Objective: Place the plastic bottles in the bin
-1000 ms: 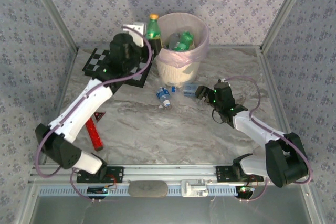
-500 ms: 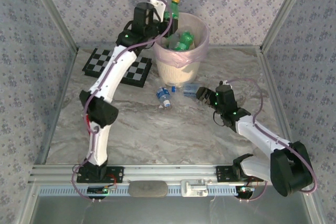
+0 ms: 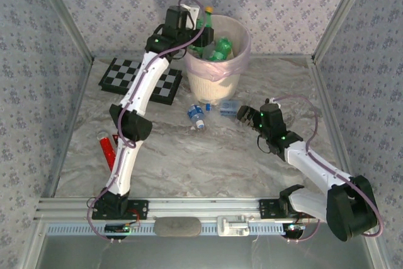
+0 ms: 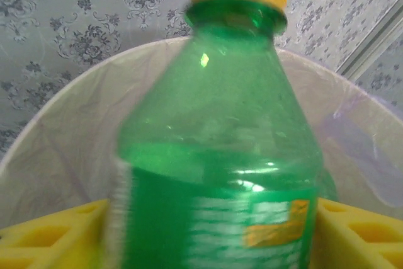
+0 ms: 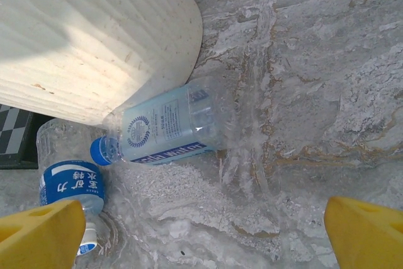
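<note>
My left gripper (image 3: 196,29) is opening around a green bottle (image 3: 204,22) with a yellow cap, upright at the near-left rim of the bin (image 3: 247,43). In the left wrist view this green bottle (image 4: 220,155) stands between the yellow fingers (image 4: 50,234), with the pink-lined bin (image 4: 69,102) behind it. Green bottles (image 3: 220,48) lie inside the bin. Two clear bottles with blue labels lie on the table at the bin's foot, one bottle (image 3: 197,116) to the left and one bottle (image 3: 228,106) against the bin. My right gripper (image 3: 243,114) is open just right of them. In the right wrist view the nearer bottle (image 5: 167,124) lies ahead of my open right gripper (image 5: 204,237).
A black-and-white checkerboard (image 3: 135,80) lies flat left of the bin. A small red object (image 3: 108,152) rests by the left arm's lower link. The cream bin wall (image 5: 94,29) stands close ahead of the right gripper. A second blue-labelled bottle (image 5: 69,196) lies by its left finger.
The left arm swung from above the checkerboard down and right to the bin's rim, carrying the green bottle. The right gripper stayed nearly where it was.
</note>
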`<state>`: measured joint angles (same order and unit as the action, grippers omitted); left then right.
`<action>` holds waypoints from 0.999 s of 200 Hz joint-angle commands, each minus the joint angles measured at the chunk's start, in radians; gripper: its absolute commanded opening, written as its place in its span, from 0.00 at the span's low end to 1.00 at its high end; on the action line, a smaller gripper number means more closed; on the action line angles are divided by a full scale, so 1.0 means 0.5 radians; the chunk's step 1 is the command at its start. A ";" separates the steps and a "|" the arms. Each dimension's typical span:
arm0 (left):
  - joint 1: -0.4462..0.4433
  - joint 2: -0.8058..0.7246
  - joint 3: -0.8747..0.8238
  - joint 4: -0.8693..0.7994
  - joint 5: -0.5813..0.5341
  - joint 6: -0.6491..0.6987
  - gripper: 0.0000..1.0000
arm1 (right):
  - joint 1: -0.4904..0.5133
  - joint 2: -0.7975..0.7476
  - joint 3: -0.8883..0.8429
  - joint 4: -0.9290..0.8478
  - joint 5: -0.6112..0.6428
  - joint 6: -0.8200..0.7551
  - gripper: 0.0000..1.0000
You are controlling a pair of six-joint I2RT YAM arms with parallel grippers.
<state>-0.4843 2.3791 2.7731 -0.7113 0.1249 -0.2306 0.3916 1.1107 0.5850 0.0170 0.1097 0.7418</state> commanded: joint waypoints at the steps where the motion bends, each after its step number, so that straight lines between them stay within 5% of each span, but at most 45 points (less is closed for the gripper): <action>1: -0.001 -0.034 0.001 0.011 0.059 -0.039 0.84 | 0.004 -0.019 -0.023 -0.046 0.048 0.002 0.99; 79: -0.059 -0.393 -0.274 -0.058 0.172 0.030 0.93 | -0.012 0.042 -0.019 -0.069 0.006 -0.079 0.99; 116: -0.170 -1.011 -1.254 0.520 0.044 0.129 0.94 | -0.022 0.202 0.071 -0.057 -0.099 -0.211 0.99; 157: -0.198 -1.697 -2.415 1.277 -0.229 -0.027 0.98 | -0.025 0.438 0.351 -0.125 -0.347 -0.838 0.99; 200: -0.177 -2.143 -3.141 1.532 -0.534 -0.278 1.00 | -0.001 0.812 0.792 -0.428 -0.511 -1.373 0.99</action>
<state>-0.5835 1.3846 1.3323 -0.0963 -0.0208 -0.2794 0.3828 1.4361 0.8772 -0.0906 -0.0822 0.2707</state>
